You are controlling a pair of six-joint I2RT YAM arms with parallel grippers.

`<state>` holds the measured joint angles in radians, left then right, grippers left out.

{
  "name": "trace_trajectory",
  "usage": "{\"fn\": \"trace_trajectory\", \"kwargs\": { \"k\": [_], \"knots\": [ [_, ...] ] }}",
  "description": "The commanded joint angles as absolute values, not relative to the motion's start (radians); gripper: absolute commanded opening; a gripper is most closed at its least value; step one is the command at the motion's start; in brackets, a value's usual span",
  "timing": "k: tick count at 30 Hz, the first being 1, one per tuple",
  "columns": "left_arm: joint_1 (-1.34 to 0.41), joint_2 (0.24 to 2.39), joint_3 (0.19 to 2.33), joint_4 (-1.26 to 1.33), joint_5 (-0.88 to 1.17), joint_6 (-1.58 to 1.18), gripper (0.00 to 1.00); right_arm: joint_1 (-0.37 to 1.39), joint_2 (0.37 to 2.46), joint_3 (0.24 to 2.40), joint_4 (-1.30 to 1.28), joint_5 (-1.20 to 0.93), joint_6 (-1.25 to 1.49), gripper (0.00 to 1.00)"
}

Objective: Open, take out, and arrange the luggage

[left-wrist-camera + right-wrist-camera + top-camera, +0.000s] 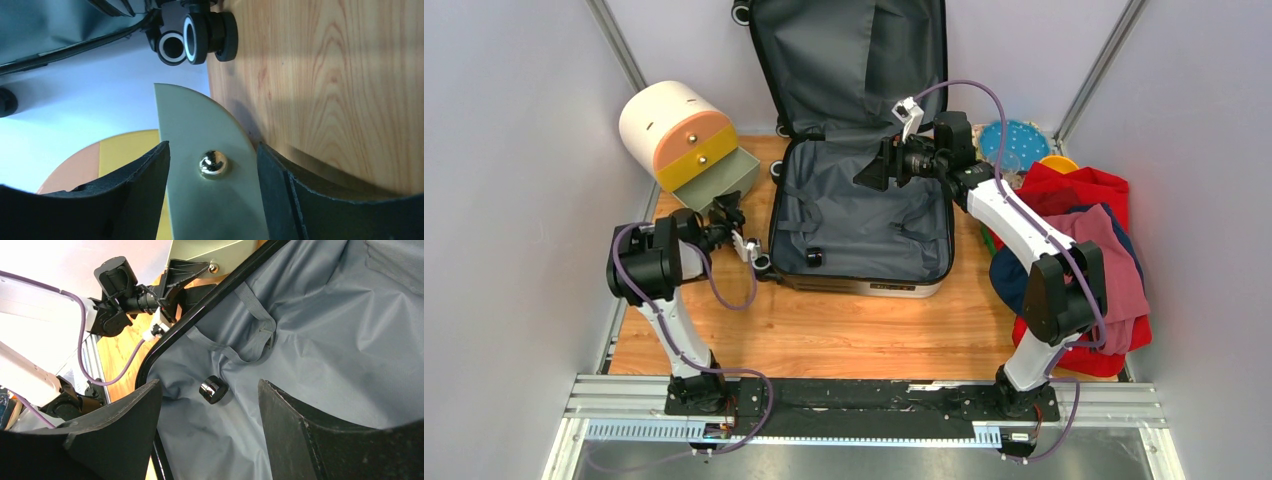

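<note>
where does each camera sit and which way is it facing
top external: above and behind the bases, looking down on the open luggage; left arm and right arm show.
left wrist: on the left gripper, facing the green drawer and its brass knob; own fingers show.
right wrist: on the right gripper, facing into the luggage lining; own fingers show.
shared: the knob appears in both wrist views.

Enclosed by plain pale walls (514, 150) on three sides — aluminium posts (616, 45) in rear corners. Wooden tabletop (854, 330), evenly lit; aluminium rail (1114, 400) along near edge.
</note>
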<state>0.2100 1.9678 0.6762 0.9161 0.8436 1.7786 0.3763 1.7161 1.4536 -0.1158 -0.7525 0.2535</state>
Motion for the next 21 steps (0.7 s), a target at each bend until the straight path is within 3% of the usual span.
{"fn": "trace_trajectory", "kwargs": {
  "k": [1,5,9,15,21],
  "knots": [
    [0.21,1.87,0.629,0.911,0.903,1.749,0.72,0.373,1.689,1.456,-0.097,-0.764,0.235,0.73],
    [0.225,1.763,0.549,0.891,0.913,1.724,0.72,0.373,1.698,1.471,-0.142,-0.759,0.175,0.73],
    [0.244,1.628,0.451,0.806,0.916,1.706,0.72,0.4,1.733,1.521,-0.367,-0.727,-0.032,0.72],
    [0.316,1.393,0.359,0.496,0.884,1.637,0.69,0.488,1.84,1.604,-0.601,-0.69,-0.271,0.67],
    [0.348,1.207,0.512,0.075,0.767,1.159,0.69,0.525,1.928,1.689,-0.715,-0.695,-0.304,0.62]
  ]
}}
